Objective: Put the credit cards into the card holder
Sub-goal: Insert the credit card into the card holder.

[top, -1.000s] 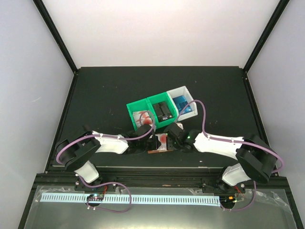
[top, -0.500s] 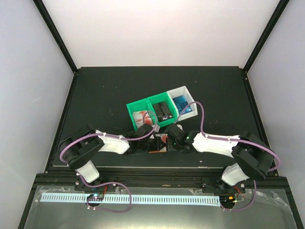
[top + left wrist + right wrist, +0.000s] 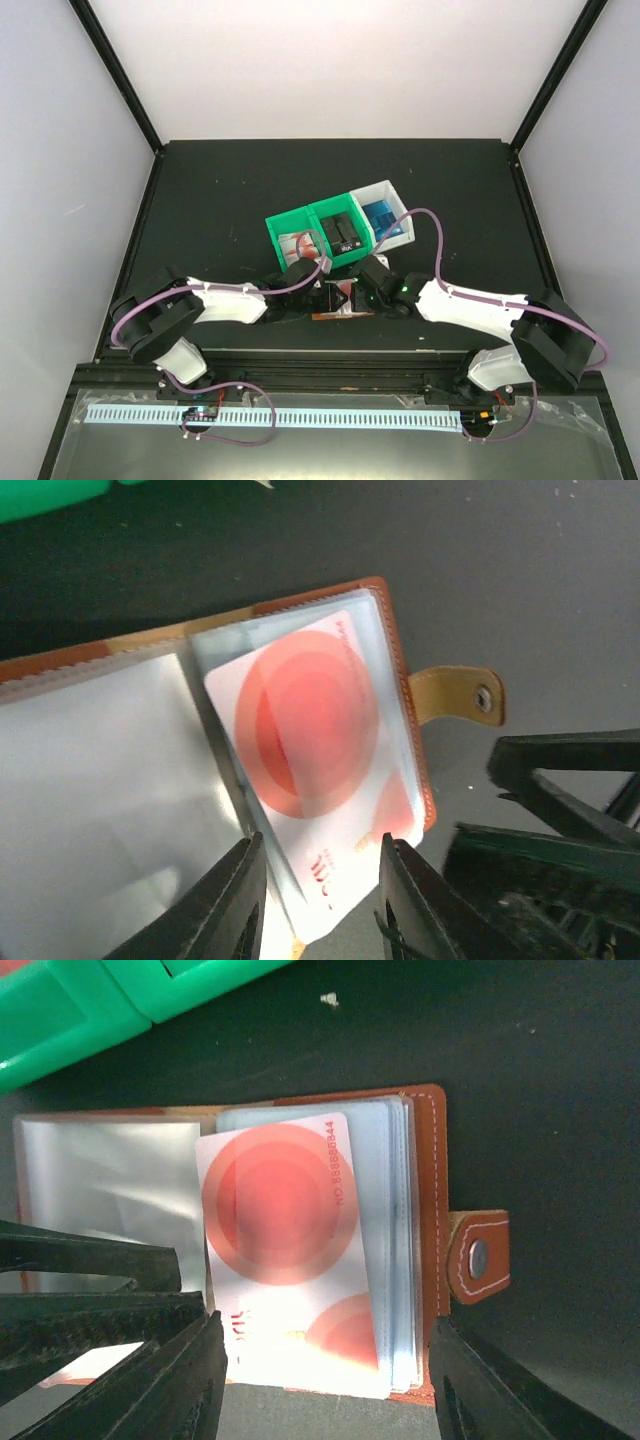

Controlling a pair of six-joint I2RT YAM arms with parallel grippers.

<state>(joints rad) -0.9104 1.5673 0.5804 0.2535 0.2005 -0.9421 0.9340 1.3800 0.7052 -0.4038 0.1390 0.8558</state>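
Observation:
The card holder (image 3: 322, 316) lies open on the black table between both grippers, its brown leather edge (image 3: 432, 1160) and snap tab (image 3: 480, 1257) to the right. A red-and-white credit card (image 3: 310, 740) sits partly inside a clear pocket, its lower end sticking out. My left gripper (image 3: 322, 900) is open, one finger on each side of that end with a gap at both. My right gripper (image 3: 325, 1385) stands open, straddling the holder's right half and the card (image 3: 280, 1230). In the top view both grippers (image 3: 318, 297) (image 3: 358, 295) meet over the holder.
Just behind the holder stand a two-compartment green bin (image 3: 272, 222) and a white bin (image 3: 385, 187). They hold a red-and-white card (image 3: 297, 247), a black card (image 3: 343, 232) and a blue card (image 3: 385, 220). The green bin's corner (image 3: 100, 1000) is close to the holder.
The left jaws have parted from the red-and-white card, which stays in the pocket. Both arms have shifted slightly around the holder.

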